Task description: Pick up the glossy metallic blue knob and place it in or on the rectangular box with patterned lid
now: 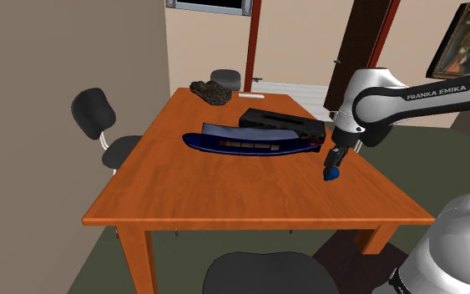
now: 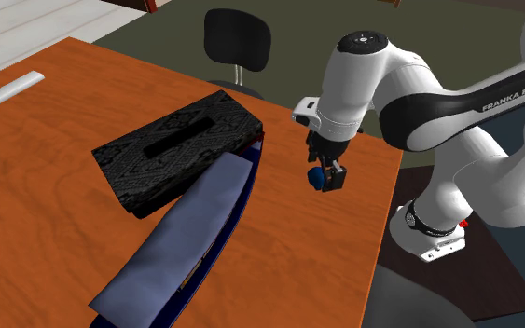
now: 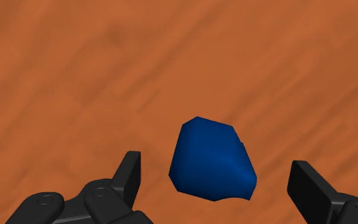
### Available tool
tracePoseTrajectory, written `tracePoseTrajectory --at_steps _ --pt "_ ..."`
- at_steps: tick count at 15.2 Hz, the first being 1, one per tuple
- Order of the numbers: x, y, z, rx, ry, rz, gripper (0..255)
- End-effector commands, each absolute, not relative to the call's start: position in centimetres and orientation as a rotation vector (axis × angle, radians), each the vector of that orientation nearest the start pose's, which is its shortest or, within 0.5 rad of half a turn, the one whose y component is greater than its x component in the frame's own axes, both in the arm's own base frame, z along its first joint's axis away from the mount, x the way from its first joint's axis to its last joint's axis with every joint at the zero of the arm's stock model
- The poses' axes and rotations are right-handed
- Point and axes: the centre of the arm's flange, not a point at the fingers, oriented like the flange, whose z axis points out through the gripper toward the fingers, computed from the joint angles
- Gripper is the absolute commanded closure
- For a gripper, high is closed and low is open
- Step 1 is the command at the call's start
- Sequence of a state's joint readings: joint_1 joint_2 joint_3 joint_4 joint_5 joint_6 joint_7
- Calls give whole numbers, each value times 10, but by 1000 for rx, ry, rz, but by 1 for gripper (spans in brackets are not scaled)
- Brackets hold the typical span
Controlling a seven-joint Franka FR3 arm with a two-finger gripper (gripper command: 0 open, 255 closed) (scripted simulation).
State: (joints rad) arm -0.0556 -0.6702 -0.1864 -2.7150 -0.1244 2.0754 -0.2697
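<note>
The black two-finger tool [image 3: 214, 165] hangs open over the orange-brown wooden bench [image 1: 224, 192], its fingers either side of, not touching, the glossy dark blue faceted knob [image 1: 331, 174] near the bench edge beside the robot's stand, apart from the black rectangular box with patterned lid [image 2: 176, 149].

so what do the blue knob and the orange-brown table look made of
Faceted deep-blue knob: smooth, with a faint sheen on one facet; painted metal or plastic, can't tell. Orange-brown table: looks like wood, streaky grain, matt finish.

Orange tbl [image 1: 224, 192], blk patterned box [image 1: 283, 124], long blue obj [image 1: 250, 142], dark lump [image 1: 210, 90]
</note>
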Motion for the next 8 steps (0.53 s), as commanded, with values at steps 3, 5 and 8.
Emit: tracePoseTrajectory --at_steps 3,5,8 --pt "330 -85 419 -3136 -196 -42 0" --pt "330 -85 419 -3136 -196 -42 0" --pt "330 -85 419 -3136 -196 -42 255"
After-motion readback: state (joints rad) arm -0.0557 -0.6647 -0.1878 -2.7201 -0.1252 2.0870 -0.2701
